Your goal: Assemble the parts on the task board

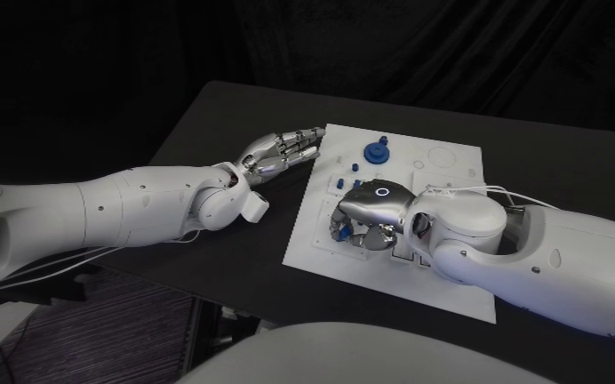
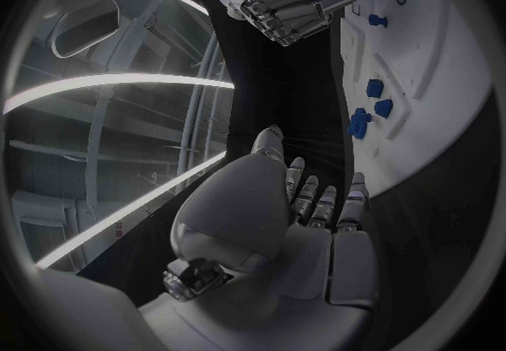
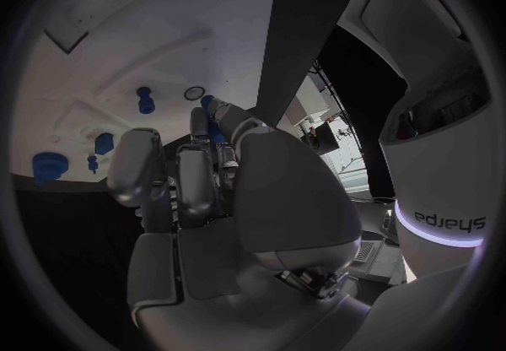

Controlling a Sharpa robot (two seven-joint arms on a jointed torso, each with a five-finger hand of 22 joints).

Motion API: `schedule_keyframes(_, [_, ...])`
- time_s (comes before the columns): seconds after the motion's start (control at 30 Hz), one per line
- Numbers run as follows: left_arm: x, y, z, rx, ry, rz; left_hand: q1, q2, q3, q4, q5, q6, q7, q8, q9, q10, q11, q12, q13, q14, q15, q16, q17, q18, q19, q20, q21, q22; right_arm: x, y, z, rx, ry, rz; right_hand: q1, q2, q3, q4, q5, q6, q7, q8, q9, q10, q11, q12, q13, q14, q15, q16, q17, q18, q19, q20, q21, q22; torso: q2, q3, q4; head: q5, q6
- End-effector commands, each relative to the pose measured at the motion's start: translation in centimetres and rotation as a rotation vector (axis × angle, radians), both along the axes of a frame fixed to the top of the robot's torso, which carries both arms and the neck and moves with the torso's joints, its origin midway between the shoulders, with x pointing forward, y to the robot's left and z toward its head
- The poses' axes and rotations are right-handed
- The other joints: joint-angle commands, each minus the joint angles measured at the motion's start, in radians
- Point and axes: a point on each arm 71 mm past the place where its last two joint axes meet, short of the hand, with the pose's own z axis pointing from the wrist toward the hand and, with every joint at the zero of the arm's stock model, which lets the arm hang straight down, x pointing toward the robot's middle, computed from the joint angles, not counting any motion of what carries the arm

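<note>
The right hand (image 1: 368,215) covers the near middle of the task board (image 1: 449,291), its fingers curled over small blue parts (image 3: 215,127); whether it grips one cannot be told. The left hand (image 1: 280,151) rests empty, fingers loosely apart, beside the board's left edge. A blue knobbed part (image 1: 376,151) stands upright near the far edge.

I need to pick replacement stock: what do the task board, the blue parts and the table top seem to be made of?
Task board: looks like matte white plastic or painted sheet, with recesses cut or moulded in; I cannot tell which.
Blue parts: probably hard plastic, uniform colour, slight sheen.
Table: black and matte with no glare; the material itself is unclear.
</note>
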Motion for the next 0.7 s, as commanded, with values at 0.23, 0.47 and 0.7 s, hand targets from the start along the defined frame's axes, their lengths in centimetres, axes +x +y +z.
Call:
schedule_keyframes(0.23, [-0.04, -0.19, 0.56, -0.055, -0.063, -0.003, 0.003, 0.005, 0.001, -0.003, 0.004, 0.001, 0.001, 0.003, 0.0, 0.009, 0.0, 0.003, 0.001, 0.001, -0.005, -0.003, 0.0, 0.012, 0.001, -0.007, 0.002, -0.001, 0.14, 0.08, -0.48, -0.036, -0.032, 0.0, -0.012, -0.001, 0.001, -0.003, -0.001, 0.01, 0.017, 0.003, 0.002, -0.003, -0.003, -0.004, 0.0, -0.003, 0.005, -0.008, -0.005, -0.01, -0.007, 0.001, -0.007, 0.151, 0.004, -0.0006, 0.0012, -0.004, 0.0])
schedule_keyframes(0.47, [0.03, -0.2, 0.51, -0.054, -0.06, -0.004, 0.003, 0.005, 0.001, -0.003, 0.004, -0.002, 0.001, 0.002, 0.0, 0.008, 0.001, 0.002, 0.001, 0.001, -0.005, -0.003, 0.0, 0.012, 0.001, -0.007, 0.002, -0.001, 0.24, -0.01, -0.43, -0.034, -0.062, 0.004, -0.014, -0.002, 0.001, -0.003, 0.003, 0.011, 0.016, 0.002, 0.005, 0.0, -0.003, -0.005, 0.001, -0.004, 0.005, -0.008, -0.005, -0.01, -0.008, 0.001, -0.008, 0.151, 0.004, 0.0007, -0.0006, 0.0, 0.0])
schedule_keyframes(0.7, [0.1, -0.26, 0.45, -0.053, -0.059, -0.006, 0.003, 0.005, 0.001, -0.003, 0.003, -0.004, 0.001, 0.002, 0.0, 0.008, 0.002, 0.001, 0.001, 0.0, -0.004, -0.003, 0.0, 0.011, 0.001, -0.007, 0.002, -0.002, 0.13, 0.1, -0.33, -0.033, -0.085, 0.017, -0.016, -0.003, 0.001, -0.006, 0.014, 0.02, 0.014, 0.005, 0.013, 0.005, -0.006, -0.006, 0.003, -0.006, 0.003, -0.009, -0.005, -0.009, -0.009, 0.002, -0.009, 0.151, 0.002, 0.0002, -0.0013, 0.005, 0.0])
